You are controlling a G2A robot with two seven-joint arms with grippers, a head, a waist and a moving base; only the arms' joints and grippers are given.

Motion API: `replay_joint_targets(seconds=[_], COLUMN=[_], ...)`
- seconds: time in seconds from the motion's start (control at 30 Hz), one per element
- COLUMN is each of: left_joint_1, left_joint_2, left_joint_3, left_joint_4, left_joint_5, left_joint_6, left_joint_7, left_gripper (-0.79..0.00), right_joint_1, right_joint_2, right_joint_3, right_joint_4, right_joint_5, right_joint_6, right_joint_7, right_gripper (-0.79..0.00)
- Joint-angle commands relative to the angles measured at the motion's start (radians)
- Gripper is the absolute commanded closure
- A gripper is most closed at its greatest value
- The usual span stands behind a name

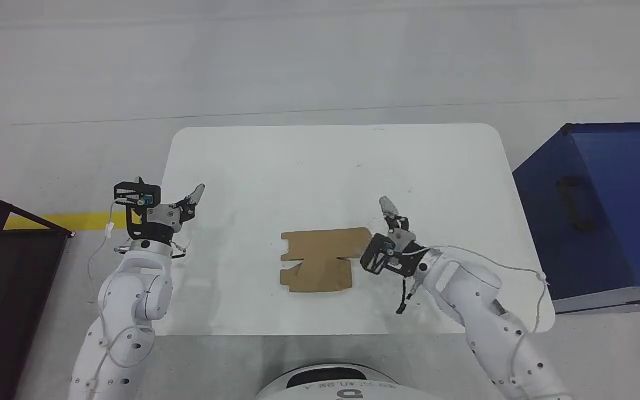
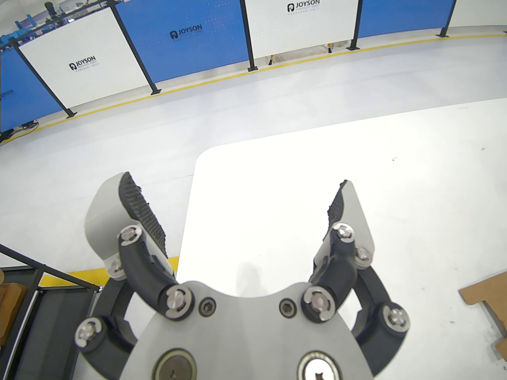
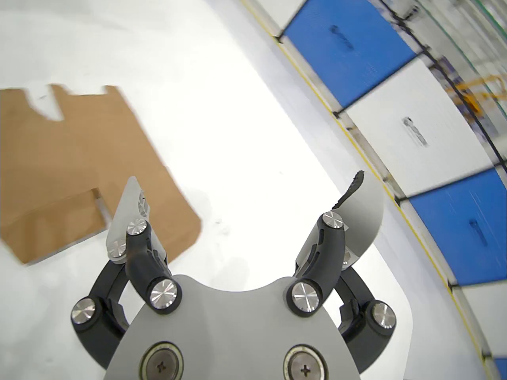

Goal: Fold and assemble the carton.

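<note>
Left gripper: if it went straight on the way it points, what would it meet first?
Hard to say, as its height above the table top is unclear; the carton lies off to one side.

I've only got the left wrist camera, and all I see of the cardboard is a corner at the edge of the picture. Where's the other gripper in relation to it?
Observer: The right gripper sits at the carton's edge on the robot's right side, not holding it.
Operator: Is it open?
Observer: Yes, its jaws stand wide apart, with bare table between them.
Operator: Is the carton folded up at all?
Observer: No, it lies flat on the table, near the middle and toward the robot's edge.
</note>
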Motion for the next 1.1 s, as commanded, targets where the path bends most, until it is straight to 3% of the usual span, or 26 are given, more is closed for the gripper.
replay_joint_targets(seconds=[0.0,0.1,0.13,0.2,0.3,0.43,0.83,0.97,1.07], left_joint_1=[0.000,0.000,0.000,0.000,0.000,0.000,0.000,0.000,0.000], left_joint_2=[0.000,0.000,0.000,0.000,0.000,0.000,0.000,0.000,0.000], left_joint_3=[0.000,0.000,0.000,0.000,0.000,0.000,0.000,0.000,0.000], left_joint_4=[0.000,0.000,0.000,0.000,0.000,0.000,0.000,0.000,0.000], left_joint_5=[0.000,0.000,0.000,0.000,0.000,0.000,0.000,0.000,0.000], left_joint_6=[0.000,0.000,0.000,0.000,0.000,0.000,0.000,0.000,0.000], left_joint_7=[0.000,0.000,0.000,0.000,0.000,0.000,0.000,0.000,0.000], left_gripper=[-0.785,-0.785,-0.785,-0.785,-0.785,-0.785,-0.785,-0.785,-0.785], right_joint_1=[-0.001,0.007,0.012,0.024,0.037,0.055,0.093,0.098,0.098], right_joint_2=[0.007,0.013,0.014,0.014,0.015,0.013,0.014,0.018,0.022], right_joint_3=[-0.011,-0.045,-0.053,-0.074,-0.089,-0.105,-0.133,-0.160,-0.187], right_joint_4=[-0.016,-0.029,-0.028,-0.028,-0.024,-0.011,0.011,0.007,0.007], right_joint_5=[-0.063,-0.158,-0.178,-0.205,-0.228,-0.234,-0.243,-0.319,-0.381], right_joint_6=[-0.084,-0.155,-0.163,-0.186,-0.208,-0.215,-0.231,-0.206,-0.182], right_joint_7=[0.017,0.073,0.094,0.130,0.168,0.209,0.255,0.254,0.232], right_gripper=[-0.785,-0.785,-0.720,-0.449,-0.329,-0.268,-0.252,-0.323,-0.326])
